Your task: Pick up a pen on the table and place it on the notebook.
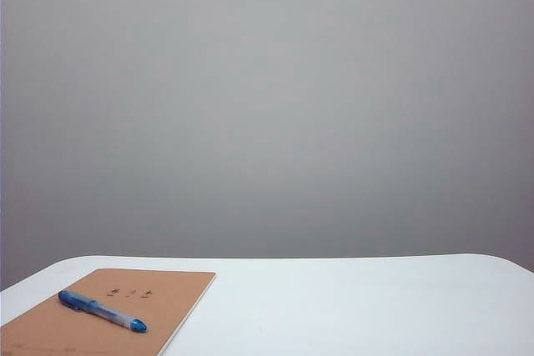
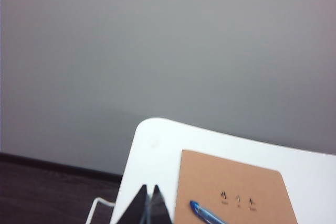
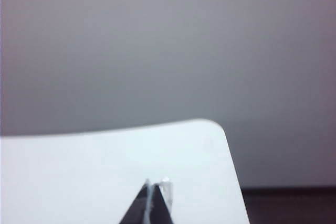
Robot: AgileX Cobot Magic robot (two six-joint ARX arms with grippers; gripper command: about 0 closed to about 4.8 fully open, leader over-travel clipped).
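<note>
From the exterior view, you are seeing the pen (image 1: 102, 311) lying on the notebook (image 1: 171, 293) on the table (image 1: 350, 306). In the left wrist view, your left gripper (image 2: 148, 195) is sitting clenched, empty, up in the air, left of the notebook. In the right wrist view, your right gripper (image 3: 153, 188) is sitting clenched over bare table.

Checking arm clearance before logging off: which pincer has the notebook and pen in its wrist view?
The left pincer, shut, sees the notebook with the pen on it. The right pincer, also shut, sees only bare table.
</note>
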